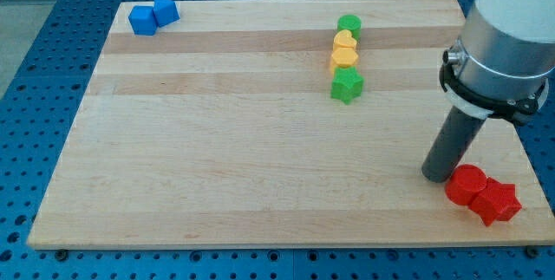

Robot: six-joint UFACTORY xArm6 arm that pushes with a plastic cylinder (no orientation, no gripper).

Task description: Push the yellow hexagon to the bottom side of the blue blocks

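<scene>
The rod has no fingers to open or close; my tip (440,176) rests beside the red blocks (482,194), well apart from the yellow hexagon (344,40), wedged in a green-yellow column; the blue blocks (153,16) wait top-left, so a long leftward shove seems needed

The arm's white body (512,11) is cut off by the frame's top and right edges. The shapes of the two yellow blocks (344,49) at upper centre can be made out. The perforated blue surface (52,20) is cropped on every side.
</scene>
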